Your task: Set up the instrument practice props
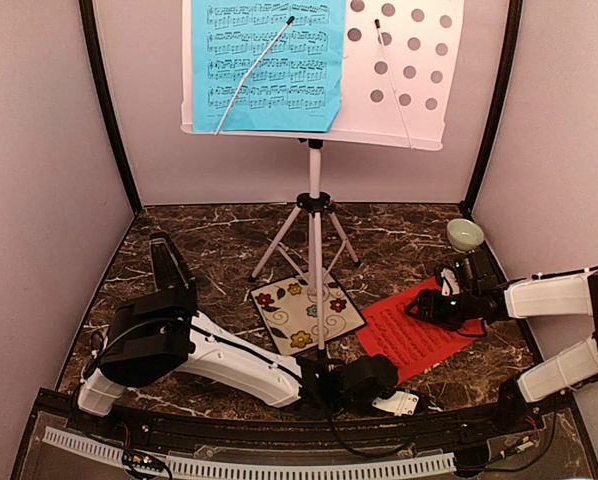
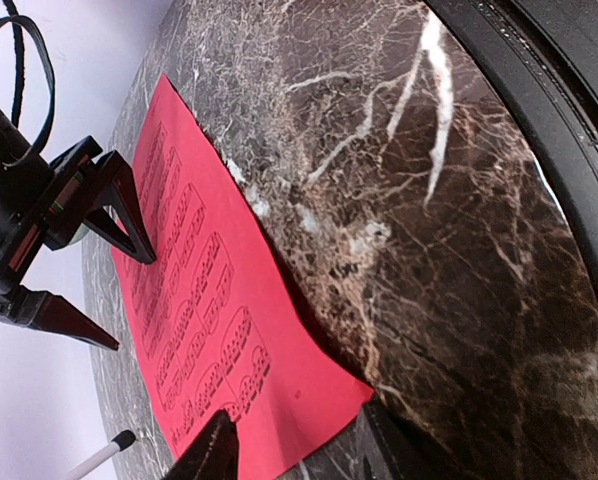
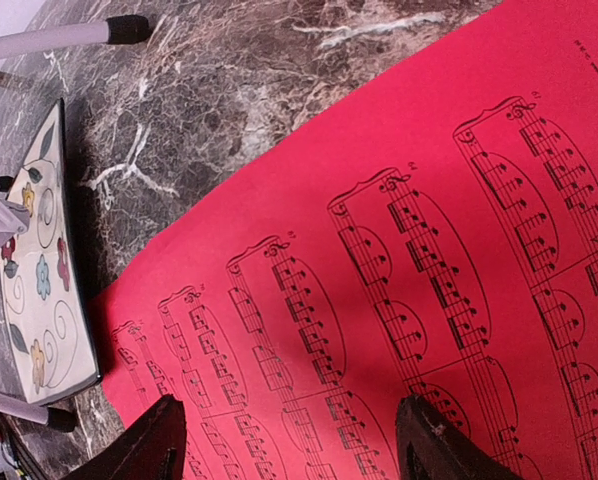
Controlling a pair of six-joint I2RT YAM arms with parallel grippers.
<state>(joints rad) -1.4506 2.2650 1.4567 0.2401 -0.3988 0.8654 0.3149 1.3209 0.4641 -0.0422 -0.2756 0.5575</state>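
Observation:
The white perforated music stand rises on its tripod at the back, with the blue music sheet on its left half under a wire holder. The red music sheet lies flat on the marble table at the right. My left gripper is low at the sheet's near corner, open; in the left wrist view that corner of the red sheet lies between the left gripper's jaws. My right gripper hangs open just over the red sheet. The black metronome stands at the left.
A square floral tile lies under the tripod's near legs, just left of the red sheet. A small pale bowl sits at the back right. Walls close the table on three sides. The table's black front rim runs close beside my left gripper.

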